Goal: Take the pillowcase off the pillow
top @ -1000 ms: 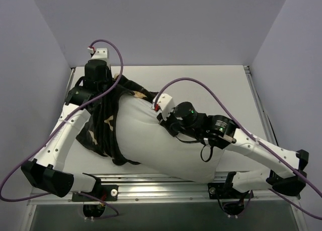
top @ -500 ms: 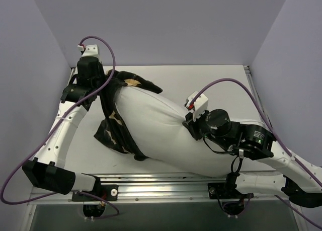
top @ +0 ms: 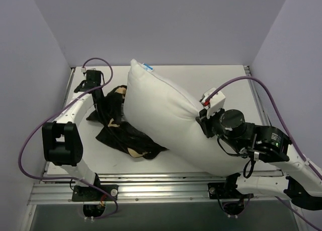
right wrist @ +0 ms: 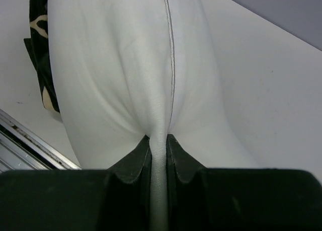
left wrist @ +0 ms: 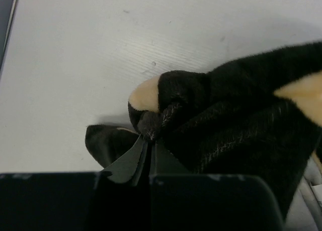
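Left gripper (left wrist: 146,140) is clamped tight on a bunched fold of the black pillowcase (top: 121,133). The rest of it lies crumpled on the tabletop (top: 231,85), just ahead of that gripper and off to its right. Right gripper (right wrist: 158,143) is pinching the white pillow (right wrist: 126,65) along its seamed edge, and the pillow stretches away in front of it, completely out of the case.

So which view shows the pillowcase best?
Top external: nearly the whole pillowcase shows, crumpled beside the pillow. Left wrist shows a large part of the case; right wrist, a sliver at the frame's edge.
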Controlling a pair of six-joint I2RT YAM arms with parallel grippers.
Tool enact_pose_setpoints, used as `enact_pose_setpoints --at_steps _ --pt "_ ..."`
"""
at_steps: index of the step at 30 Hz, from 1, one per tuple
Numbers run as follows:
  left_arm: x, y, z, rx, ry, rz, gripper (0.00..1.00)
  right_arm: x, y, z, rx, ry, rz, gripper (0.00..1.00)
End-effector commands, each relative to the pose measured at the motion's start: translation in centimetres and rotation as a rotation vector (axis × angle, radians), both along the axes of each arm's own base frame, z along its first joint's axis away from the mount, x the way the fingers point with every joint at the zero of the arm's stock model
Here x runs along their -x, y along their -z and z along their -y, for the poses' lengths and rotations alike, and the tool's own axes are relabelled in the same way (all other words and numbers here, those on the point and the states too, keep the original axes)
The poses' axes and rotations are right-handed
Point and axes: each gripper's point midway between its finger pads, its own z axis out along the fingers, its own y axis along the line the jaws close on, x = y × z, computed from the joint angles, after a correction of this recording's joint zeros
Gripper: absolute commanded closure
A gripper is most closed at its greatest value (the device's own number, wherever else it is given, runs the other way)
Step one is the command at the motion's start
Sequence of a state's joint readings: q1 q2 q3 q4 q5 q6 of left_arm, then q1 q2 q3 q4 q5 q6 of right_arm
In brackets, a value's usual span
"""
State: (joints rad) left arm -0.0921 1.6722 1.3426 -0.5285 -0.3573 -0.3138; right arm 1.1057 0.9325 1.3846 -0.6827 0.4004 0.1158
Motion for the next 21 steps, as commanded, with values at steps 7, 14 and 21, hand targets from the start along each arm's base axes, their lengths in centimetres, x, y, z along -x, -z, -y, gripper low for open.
enact_pose_setpoints --at_steps 7,14,21 --pt "-1.6 -8.3 -0.5 0.047 -0.003 0.2 0.98 -2.6 -8.0 2.6 -0.234 0.243 0.166 1.0" --pt "0.4 -24.5 -0.5 -0.015 0.074 0.474 0.94 -6.7 -10.5 3.3 -0.265 0.447 0.23 1.0" --pt "3.9 -37.1 -0.2 -0.123 0.156 0.679 0.89 -15.6 -8.9 4.0 -0.367 0.455 0.153 1.0"
